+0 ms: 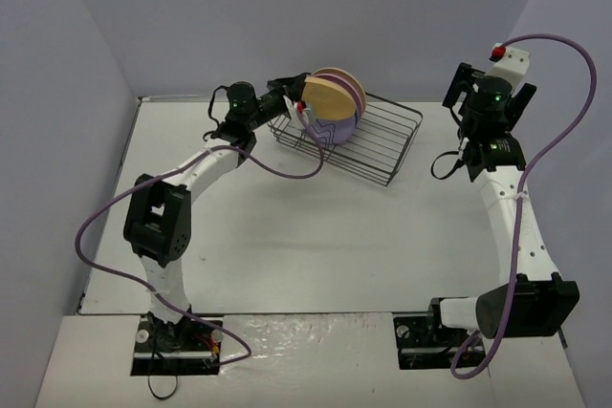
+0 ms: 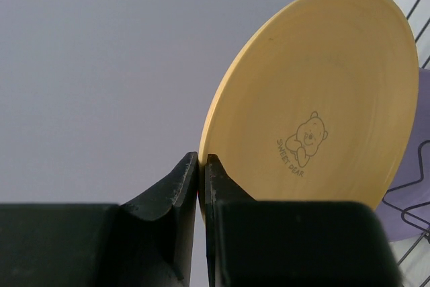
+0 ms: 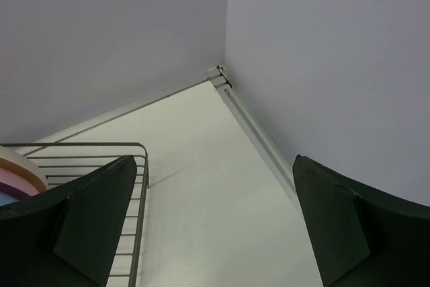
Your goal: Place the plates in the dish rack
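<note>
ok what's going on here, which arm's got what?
The left tool is shut on the rim of the yellow plate, holding it upright at the left end of the dish rack. Other plates stand on edge in the rack right behind it. The right tool is open and holds nothing, sitting off by the rack's right end.

Yellow-orange plate [image 2: 316, 99]: the words "SWEET BEAR" are printed in small dark capitals under a bear drawing on its face.
</note>
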`<state>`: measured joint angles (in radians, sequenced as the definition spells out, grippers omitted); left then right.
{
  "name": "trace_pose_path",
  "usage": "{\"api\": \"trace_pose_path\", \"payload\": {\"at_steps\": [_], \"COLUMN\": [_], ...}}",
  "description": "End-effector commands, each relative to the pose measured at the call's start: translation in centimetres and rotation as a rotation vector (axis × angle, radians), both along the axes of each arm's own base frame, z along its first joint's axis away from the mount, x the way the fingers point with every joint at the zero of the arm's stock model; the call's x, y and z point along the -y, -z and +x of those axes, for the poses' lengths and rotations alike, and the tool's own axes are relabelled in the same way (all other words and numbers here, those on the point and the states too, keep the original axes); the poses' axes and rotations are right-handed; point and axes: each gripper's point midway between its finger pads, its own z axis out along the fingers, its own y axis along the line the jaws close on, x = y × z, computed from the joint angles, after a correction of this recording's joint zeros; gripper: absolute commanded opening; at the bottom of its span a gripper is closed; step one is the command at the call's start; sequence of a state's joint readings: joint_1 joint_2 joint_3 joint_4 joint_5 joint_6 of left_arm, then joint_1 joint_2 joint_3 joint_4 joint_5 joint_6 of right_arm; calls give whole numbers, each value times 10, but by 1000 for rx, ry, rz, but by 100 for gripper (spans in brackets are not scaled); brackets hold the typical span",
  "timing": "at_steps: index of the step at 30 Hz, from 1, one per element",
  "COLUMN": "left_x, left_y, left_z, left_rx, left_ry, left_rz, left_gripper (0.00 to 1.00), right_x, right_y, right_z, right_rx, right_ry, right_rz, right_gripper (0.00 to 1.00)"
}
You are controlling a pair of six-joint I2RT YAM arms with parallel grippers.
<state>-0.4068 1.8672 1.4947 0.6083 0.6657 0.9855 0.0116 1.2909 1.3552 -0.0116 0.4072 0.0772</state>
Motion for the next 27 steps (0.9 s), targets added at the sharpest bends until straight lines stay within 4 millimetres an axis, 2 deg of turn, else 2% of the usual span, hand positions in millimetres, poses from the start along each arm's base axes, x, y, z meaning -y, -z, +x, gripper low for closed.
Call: {"api": "trace_pose_path", "payload": {"at_steps": [1,9,16,23,27], "left_x": [7,16,20,20,18], "left_y": [-67,-39,-24,-12,-12], "left_z": [-19,-4,8,16,21], "left_rx": [281,297,281,275,288], "left_ry": [65,78,88,94,99], "left_rz": [-42,-4,30,55,67], "left_gripper": [0,0,0,0,0], "right_x": [5,6,4,4,3], "right_y": [-23,-20,-16,-13,-8], "right_z": [7,10,13,17,19], "right_rx": [74,60,50,41,29], "right_ry": [22,20,7,7,6], "right_rz": [-6,-12,-11,-13,-9], "right_gripper": [100,100,100,100,100]}}
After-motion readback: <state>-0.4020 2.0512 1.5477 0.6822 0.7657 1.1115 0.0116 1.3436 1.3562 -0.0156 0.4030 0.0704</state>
